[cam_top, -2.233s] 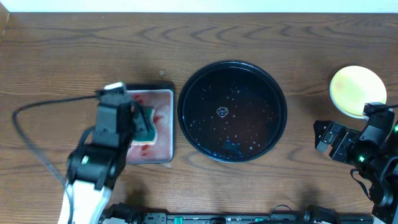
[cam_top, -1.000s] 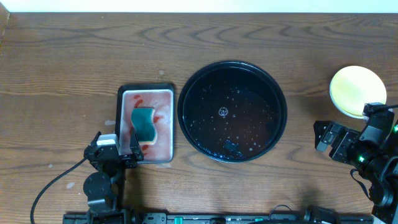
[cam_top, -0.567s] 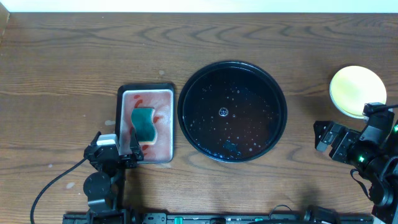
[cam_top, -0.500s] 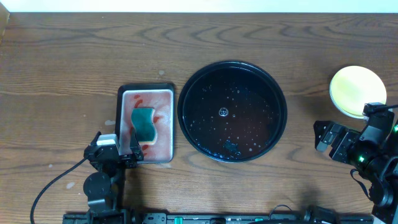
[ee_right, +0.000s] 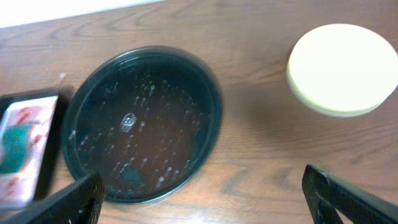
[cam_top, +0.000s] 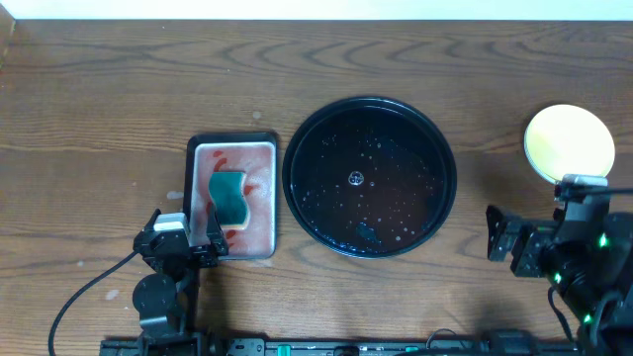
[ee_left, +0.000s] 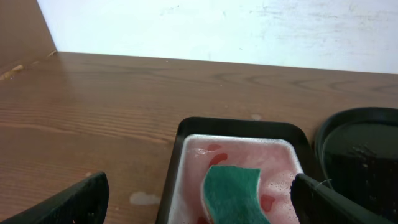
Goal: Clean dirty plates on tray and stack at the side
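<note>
Brown wood table (cam_top: 99, 99), white wall (ee_left: 249, 28) behind. The large round glossy black tray (cam_top: 368, 176) holds no plates. The small round plates (cam_top: 569, 143), yellow on top, sit stacked at far right. My left gripper (cam_top: 181, 234) & right gripper (cam_top: 536, 225) have jaws wide, empty. Risk: my right arm swings and clips the stack.

Near end of sponge (ee_left: 231, 194) out of view

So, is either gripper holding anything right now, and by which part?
Nothing is held. The left gripper and right gripper both stand open and empty; the green sponge lies free in its small tray.
</note>
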`<state>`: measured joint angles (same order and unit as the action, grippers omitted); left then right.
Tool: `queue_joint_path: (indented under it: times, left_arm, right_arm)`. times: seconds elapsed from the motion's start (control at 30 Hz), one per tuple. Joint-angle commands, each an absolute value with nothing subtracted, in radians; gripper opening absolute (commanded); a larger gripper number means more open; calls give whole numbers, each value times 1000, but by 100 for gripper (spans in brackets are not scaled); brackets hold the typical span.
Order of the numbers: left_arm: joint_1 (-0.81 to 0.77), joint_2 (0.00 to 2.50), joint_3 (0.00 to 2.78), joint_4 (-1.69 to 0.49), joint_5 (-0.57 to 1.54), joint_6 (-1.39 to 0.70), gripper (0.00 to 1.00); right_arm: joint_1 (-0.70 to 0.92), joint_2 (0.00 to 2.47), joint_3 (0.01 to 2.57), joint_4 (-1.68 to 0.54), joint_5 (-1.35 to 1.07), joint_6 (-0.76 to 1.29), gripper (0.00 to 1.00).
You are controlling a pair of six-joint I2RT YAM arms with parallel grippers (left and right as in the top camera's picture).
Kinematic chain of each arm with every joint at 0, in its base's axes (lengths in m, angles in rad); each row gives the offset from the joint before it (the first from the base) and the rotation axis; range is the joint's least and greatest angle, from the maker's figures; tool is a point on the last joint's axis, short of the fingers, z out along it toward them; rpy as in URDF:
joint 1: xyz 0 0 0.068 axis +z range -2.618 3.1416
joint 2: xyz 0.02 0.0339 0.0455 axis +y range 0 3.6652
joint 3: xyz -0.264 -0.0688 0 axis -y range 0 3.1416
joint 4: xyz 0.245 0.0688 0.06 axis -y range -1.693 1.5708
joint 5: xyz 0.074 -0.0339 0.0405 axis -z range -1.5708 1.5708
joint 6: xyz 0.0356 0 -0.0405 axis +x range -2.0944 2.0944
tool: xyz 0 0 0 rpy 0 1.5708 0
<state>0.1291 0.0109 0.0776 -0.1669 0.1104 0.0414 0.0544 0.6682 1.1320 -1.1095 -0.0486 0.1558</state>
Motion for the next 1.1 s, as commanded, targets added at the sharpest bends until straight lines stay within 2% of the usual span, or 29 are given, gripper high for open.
queue_joint_path:
  times: [0.0,0.2,0.4,0.63,1.07]
  left_arm:
    - [134,4,52,-170,127,33,93]
    - [134,4,52,-170,127,33,93]
    - [134,4,52,-170,127,33,93]
    - [134,4,52,-170,127,33,94]
    - [134,4,52,-170,127,33,93]
  right_arm:
    - [179,588,978,-1011,155,141,99]
    - [217,292,498,-696,96,156,99]
    - [231,61,280,-587,93,156,99]
    - [234,5,137,-510,70,186,99]
    - [234,6,138,-497,70,186,99]
